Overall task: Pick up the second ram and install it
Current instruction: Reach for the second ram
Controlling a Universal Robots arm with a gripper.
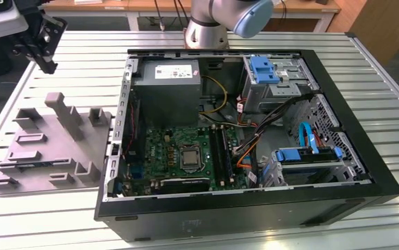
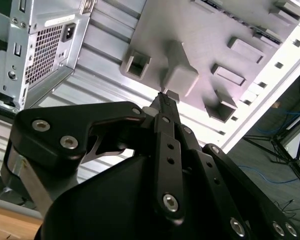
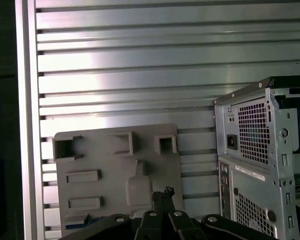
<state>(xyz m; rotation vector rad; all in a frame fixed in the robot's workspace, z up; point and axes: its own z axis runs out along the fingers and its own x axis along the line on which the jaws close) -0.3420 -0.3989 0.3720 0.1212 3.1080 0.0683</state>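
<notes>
Well above the grey holder (image 1: 53, 140) on the counter (image 1: 39, 219), the tool (image 1: 48, 65) hangs clenched and empty; the ram (image 1: 36, 163) sits in a holder slot, probably so that its long edges stay graspable

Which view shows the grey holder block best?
Exterior view: the whole grey holder block lies beside the case. The first wrist view loses its edge behind the gripper; the second wrist view shows part.
</notes>
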